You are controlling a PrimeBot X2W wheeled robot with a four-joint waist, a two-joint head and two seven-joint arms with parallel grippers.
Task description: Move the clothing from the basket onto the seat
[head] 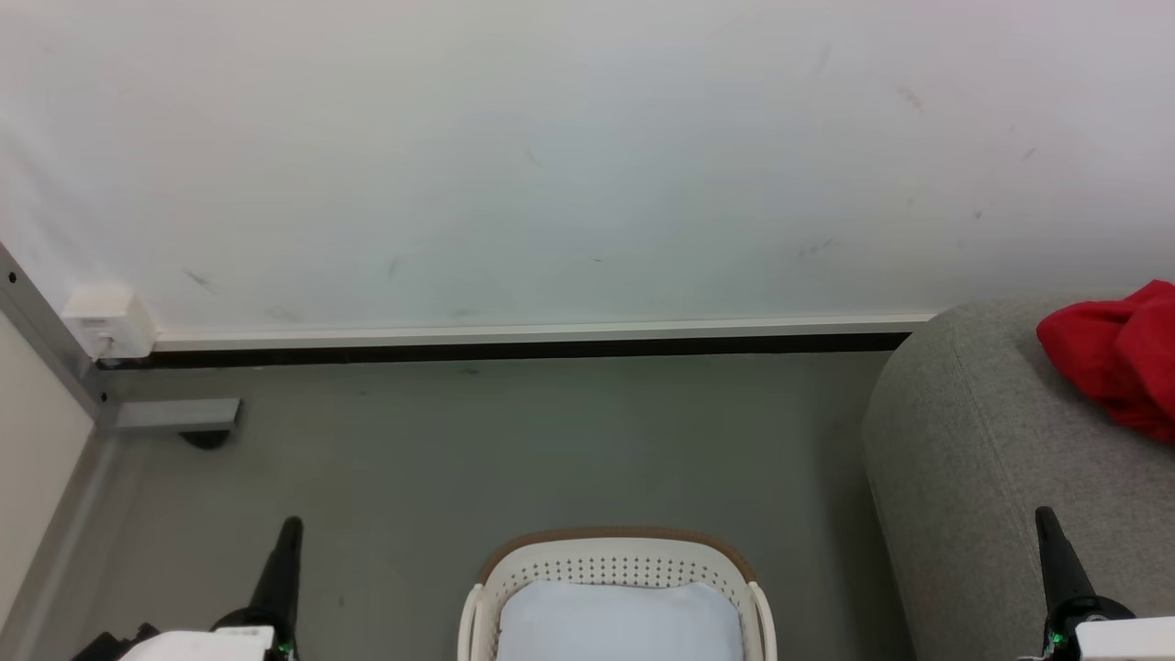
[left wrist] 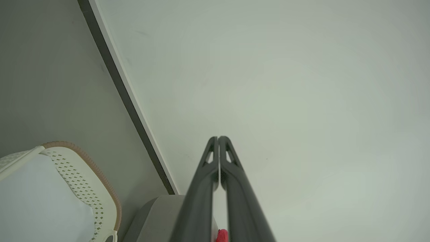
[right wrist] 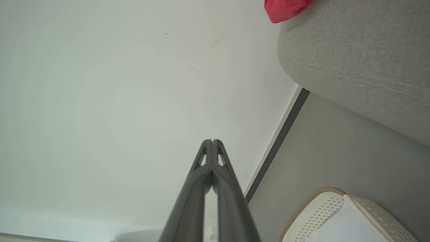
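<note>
The white wall occupied the upper half of the head view. It met the grey floor along a pale skirting strip with a dark band beneath.

The seat, grey and round-edged, stood at the right against the wall. Its near corner also appeared in the right wrist view.

The basket stood on the floor at the bottom centre, left of the seat and apart from it. Its brown rim and perforated white wall were visible, and its interior showed a smooth pale surface with no red fabric.

The clothing, a bunched red heap, lay on top of the seat at the right edge of the view, well away from the basket. A corner of it overhung the seat's edge in the right wrist view.

The left gripper hung at the lower left above the floor, and the right gripper at the lower right in front of the seat. In each wrist view, left and right, the two dark fingers met at the tips with nothing between them.

A small white box was fixed in the wall corner at the left.
</note>
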